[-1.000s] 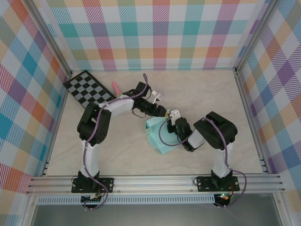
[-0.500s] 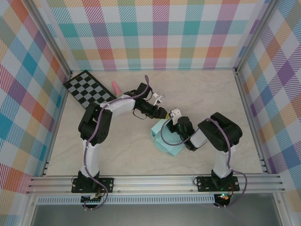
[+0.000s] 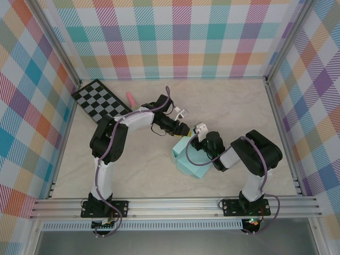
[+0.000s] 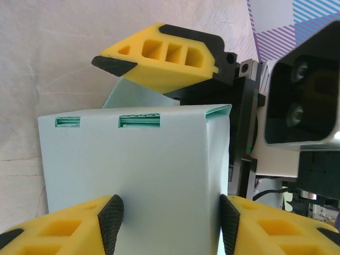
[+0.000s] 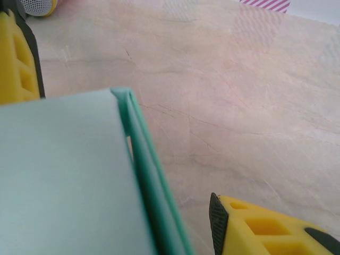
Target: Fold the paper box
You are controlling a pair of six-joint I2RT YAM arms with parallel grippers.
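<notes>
The paper box (image 3: pixel 192 163) is a pale mint flat rectangular box lying on the table in the middle of the top view. My left gripper (image 3: pixel 184 133) holds its far end. In the left wrist view both black pads (image 4: pixel 111 223) press the box (image 4: pixel 133 175) from either side. My right gripper (image 3: pixel 195 139) is at the same end, open. One of its yellow fingers (image 4: pixel 159 56) hangs above the box's slotted edge. In the right wrist view its fingertip (image 5: pixel 217 226) stands apart from the box's folded edge (image 5: pixel 149 180). The other finger is partly hidden by the box.
A black-and-white checkerboard (image 3: pixel 101 100) lies at the back left with a small pink object (image 3: pixel 129 96) beside it. Plaid walls close three sides. An aluminium rail (image 3: pixel 175 204) runs along the near edge. Bare marble tabletop (image 3: pixel 239 106) lies to the right.
The right gripper has opened and let go of the box, and its arm has shifted right. The box has shifted slightly to the right. The left gripper keeps its hold.
</notes>
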